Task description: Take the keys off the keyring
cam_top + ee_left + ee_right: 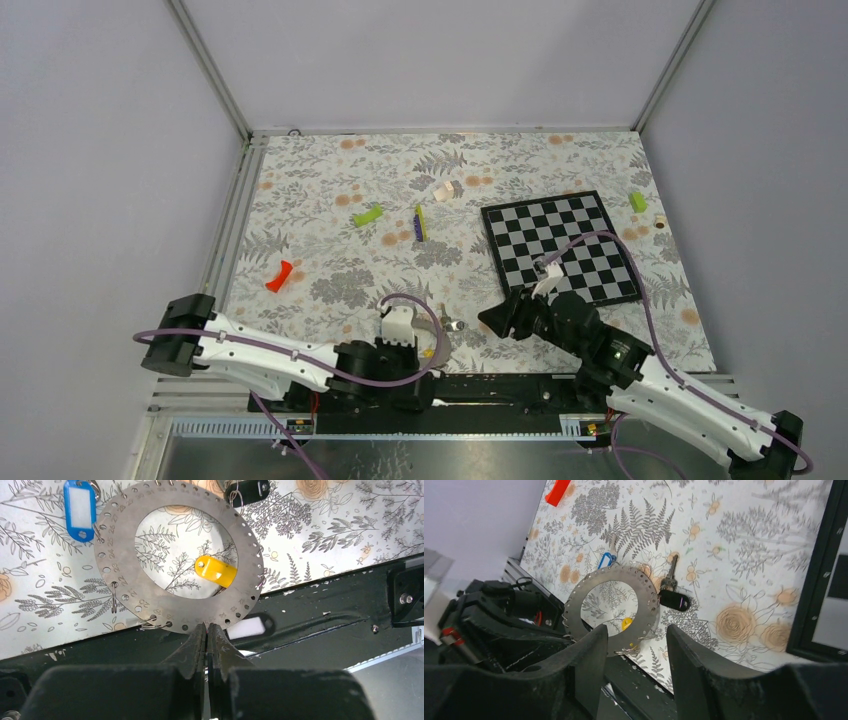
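Note:
The keyring [115,555] is a flat silver-grey hoop with small holes round its rim, held tilted above the floral table near the front edge. My left gripper [206,626] is shut on its lower rim. Keys hang from it on wire loops: a blue tag [79,510], a black tag [247,491], a yellow one [216,571] seen through the centre, and a black tag with a white label [248,627]. My right gripper [636,650] stands open just short of the keyring [648,607], touching nothing. From above, the left gripper [428,350] and right gripper [488,320] face each other.
A checkerboard [560,250] lies at the right. Further back are a red piece [279,276], two lime-green blocks [367,215] [637,201], a thin yellow-green stick [421,222] and a small white object [447,190]. The black base rail [500,385] runs under the grippers.

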Robot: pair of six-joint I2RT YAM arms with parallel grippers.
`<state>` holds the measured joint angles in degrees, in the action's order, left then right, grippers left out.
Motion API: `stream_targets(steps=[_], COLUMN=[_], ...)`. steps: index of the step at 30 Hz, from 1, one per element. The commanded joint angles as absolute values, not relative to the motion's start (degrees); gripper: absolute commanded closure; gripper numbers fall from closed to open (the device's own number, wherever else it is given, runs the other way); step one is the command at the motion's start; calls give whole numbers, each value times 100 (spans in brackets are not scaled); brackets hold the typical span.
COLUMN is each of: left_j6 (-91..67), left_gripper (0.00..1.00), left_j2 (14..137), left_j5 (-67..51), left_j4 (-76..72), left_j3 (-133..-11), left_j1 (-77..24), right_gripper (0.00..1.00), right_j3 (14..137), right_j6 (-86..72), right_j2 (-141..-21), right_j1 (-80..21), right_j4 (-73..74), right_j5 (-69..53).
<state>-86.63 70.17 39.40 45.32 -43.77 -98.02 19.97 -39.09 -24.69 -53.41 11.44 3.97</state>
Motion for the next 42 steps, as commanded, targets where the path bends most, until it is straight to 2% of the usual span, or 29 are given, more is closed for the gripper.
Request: stream_targets(steps=[1, 12, 19, 30, 42], left_j6=[-8406, -8439, -8365, -8376, -8161], left_gripper=[100, 100, 100, 100, 100], left_j2=[6754, 6675, 6860, 7263, 6856], left_j5=[4381, 4403, 4275, 3783, 4005], left_j4=[4716, 4727, 4545, 3819, 3797], left_j3=[-4650, -4447, -4347, -3926, -4155], left_j1=[-9785, -9782, -9782, -9783, -9782], right_gripper=[45, 42, 41, 41, 41], right_j3=[1443, 1082, 881, 735, 877], right_j6=[-5465, -7273, -8163, -8698, -9139], right_j2=[-2522, -4075, -4792, -5867, -6753], right_j1=[-5353, -5348, -5405, -5841, -6275], right_j4=[-45, -1099, -1178, -1917, -2562], right_j5=[464, -183, -263, -137, 236])
